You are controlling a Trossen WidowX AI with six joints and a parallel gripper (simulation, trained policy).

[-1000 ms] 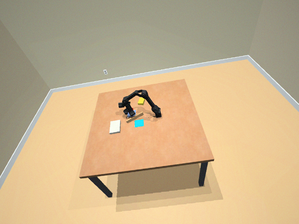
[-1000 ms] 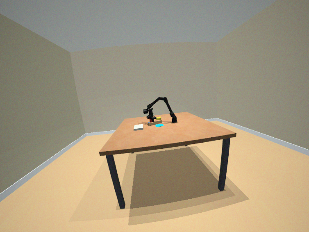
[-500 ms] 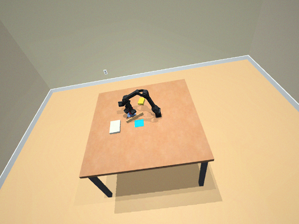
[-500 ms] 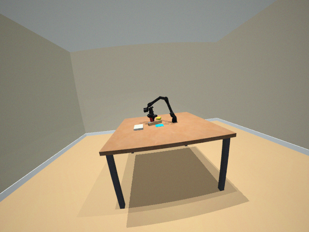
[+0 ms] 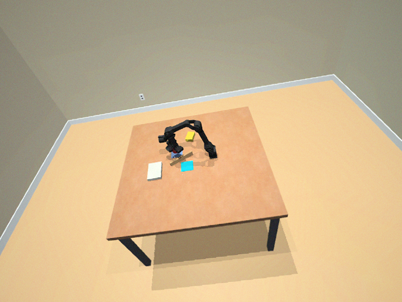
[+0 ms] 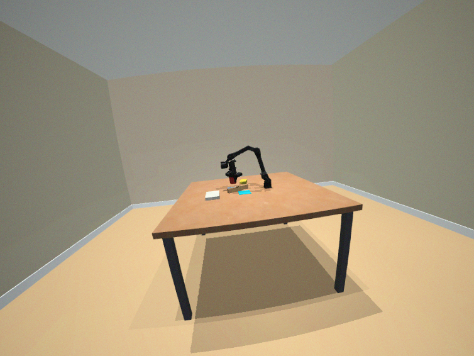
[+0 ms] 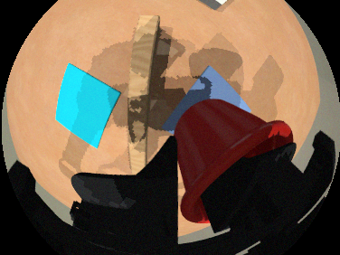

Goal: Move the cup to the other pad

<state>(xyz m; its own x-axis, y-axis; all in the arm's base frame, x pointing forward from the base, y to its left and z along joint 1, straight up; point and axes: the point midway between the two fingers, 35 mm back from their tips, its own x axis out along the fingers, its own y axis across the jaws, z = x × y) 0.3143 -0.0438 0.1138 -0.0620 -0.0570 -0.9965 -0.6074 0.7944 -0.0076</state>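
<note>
One red cup is pinched by its wall in the gripper, one finger inside the rim and the other outside, and it hangs above the blue pad, clear of the table. The marbles cannot be made out, since the black finger covers the mouth. The step in hand looks to be the carry to the cyan pad. To do it well, the arm should keep the cup upright, lift its base well over the wooden bar lying between the two pads, and travel slowly, as a grip on one side of the wall could let the cup swing. Over the cyan pad it should sink straight down, let the base sit flat, and only then part the fingers and rise without catching the rim. The table has a mottled orange-brown top and dark legs; a white block and a yellow block also rest on it. Around it are a pale tan floor, drab walls, light skirting and a wall socket.
</note>
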